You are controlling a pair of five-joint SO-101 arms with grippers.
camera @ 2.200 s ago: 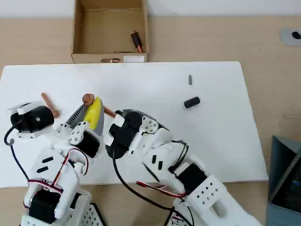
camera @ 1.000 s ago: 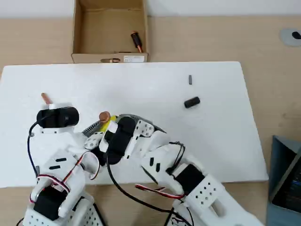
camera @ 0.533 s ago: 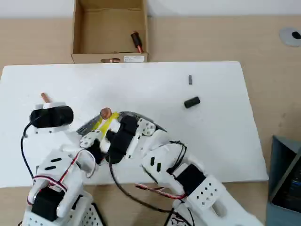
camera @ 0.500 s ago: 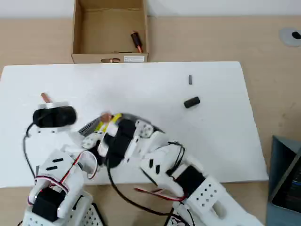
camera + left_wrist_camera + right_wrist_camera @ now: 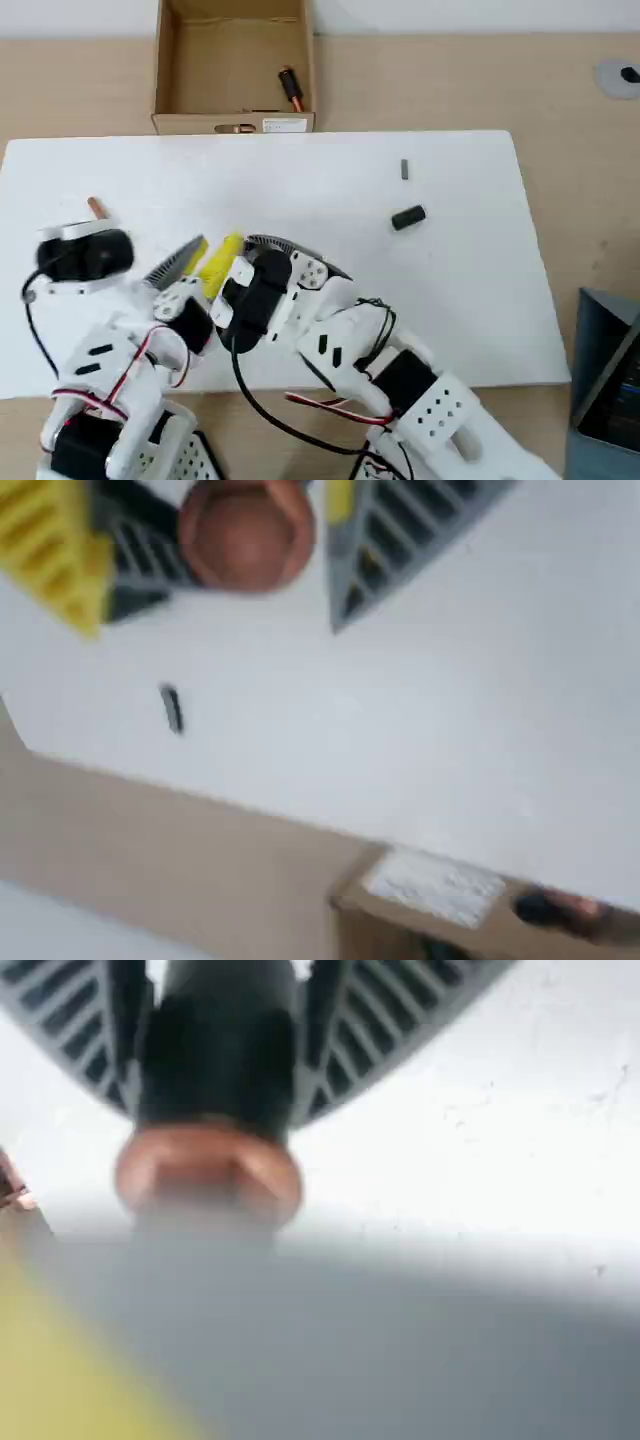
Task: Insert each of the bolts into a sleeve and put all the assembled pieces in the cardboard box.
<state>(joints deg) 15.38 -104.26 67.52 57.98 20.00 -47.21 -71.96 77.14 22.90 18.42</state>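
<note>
Left gripper (image 5: 218,246) has let go and backed off leftward, jaws now spread wide. Bolt (image 5: 208,1175) is seated in the sleeve (image 5: 218,1060), which the right gripper (image 5: 220,1030) clamps over the white mat (image 5: 450,300). This piece looks assembled and ready for the cardboard box (image 5: 163,70).

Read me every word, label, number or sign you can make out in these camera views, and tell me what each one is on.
No text can be read in any view.
White paper sticker on the front wall of the brown cardboard box: any print on it is too small in the high view and too blurred in the left wrist view to read.
</note>
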